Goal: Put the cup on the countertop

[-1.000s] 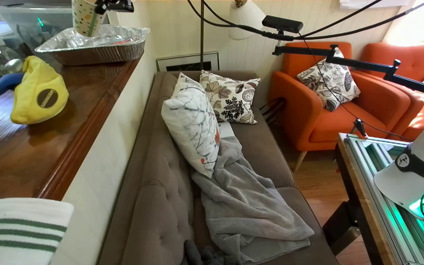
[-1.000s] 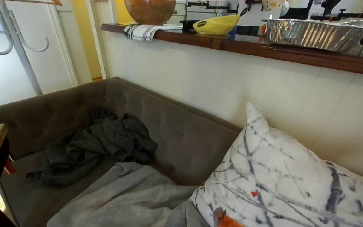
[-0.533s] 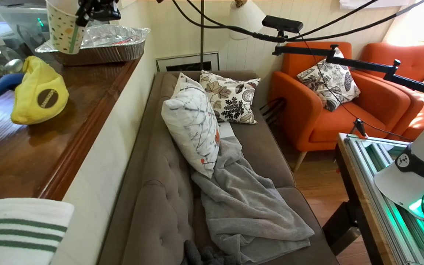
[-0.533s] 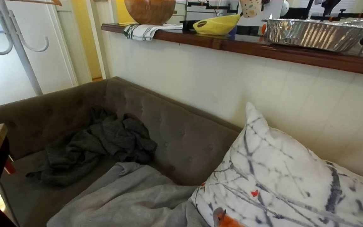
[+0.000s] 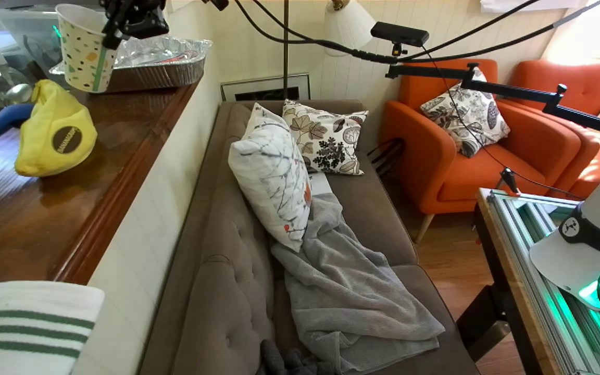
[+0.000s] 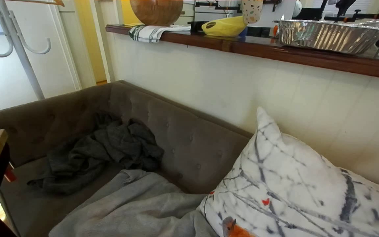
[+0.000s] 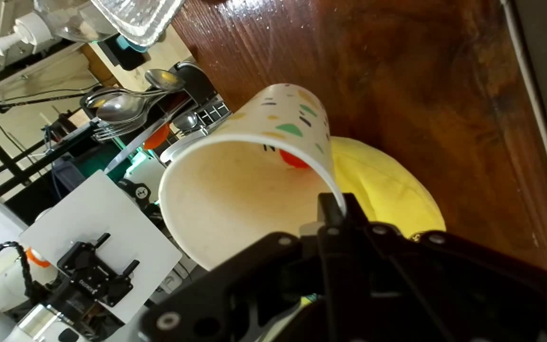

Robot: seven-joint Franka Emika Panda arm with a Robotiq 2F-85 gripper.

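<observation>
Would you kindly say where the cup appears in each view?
In an exterior view, the cup is at the upper left.
In an exterior view, the cup is at the top edge, right of centre.
In the wrist view, the cup is near the centre.
Landmark in all three: the yellow bag.

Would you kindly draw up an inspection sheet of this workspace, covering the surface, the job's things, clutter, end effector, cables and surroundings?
Surface: brown countertop, glossy, with bright reflections.
Job's things: speckled cup, held above the countertop, not yet set down.
Clutter: foil tray, yellow pouch, striped towel and wooden bowl along the countertop.
End effector: pinching the cup's wall at its rim.
Cables: black cables strung through the air in an exterior view; none seen touching the cup.
Surroundings: tufted sofa with pillows and a grey blanket; orange armchairs nearby.
</observation>
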